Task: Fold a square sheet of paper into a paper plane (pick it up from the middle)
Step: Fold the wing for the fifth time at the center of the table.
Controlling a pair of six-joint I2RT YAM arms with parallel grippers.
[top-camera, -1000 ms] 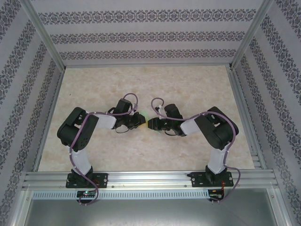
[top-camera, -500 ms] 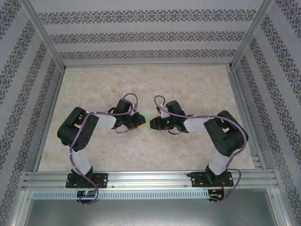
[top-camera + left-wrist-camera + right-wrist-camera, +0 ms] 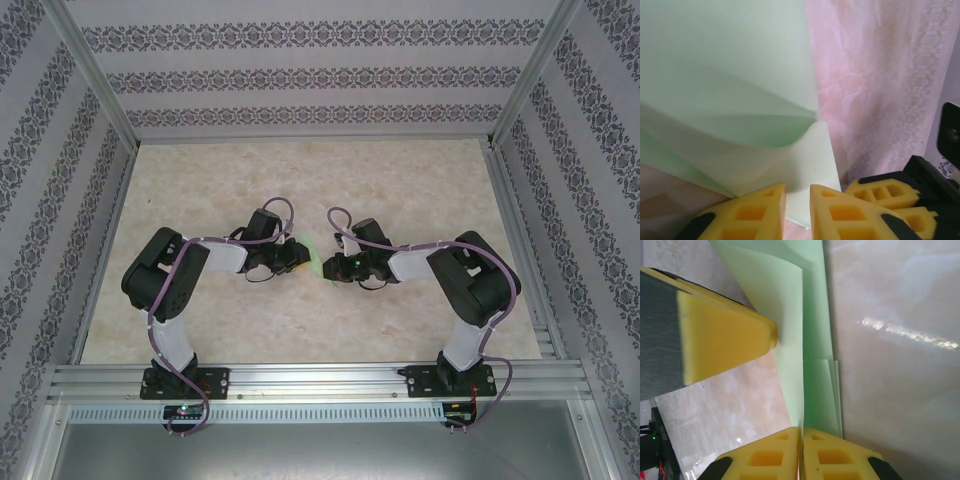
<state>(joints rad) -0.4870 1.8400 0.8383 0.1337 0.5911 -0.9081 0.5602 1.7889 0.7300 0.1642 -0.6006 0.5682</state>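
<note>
The square sheet of paper [image 3: 313,257] is pale mint green and folded into several layers. It lies at mid table between the two grippers. My left gripper [image 3: 303,256] rests on it, and in the left wrist view its yellow tips [image 3: 797,200] stand a narrow gap apart over the paper [image 3: 730,75]. My right gripper [image 3: 327,268] is shut on a raised layer of the paper [image 3: 815,340], whose edge runs into the seam of its jaws [image 3: 802,432]. One left finger [image 3: 725,335] touches the paper from the side. The right fingers [image 3: 880,192] show beside the left ones.
The beige marbled table top [image 3: 400,180] spreads on all sides of the paper. Patterned walls [image 3: 300,80] enclose the back and both sides. An aluminium rail [image 3: 320,378] with the arm bases runs along the near edge.
The right gripper has shifted slightly nearer and closed on the paper's layer, and the right arm's elbow has swung outward. The left arm has stayed in place.
</note>
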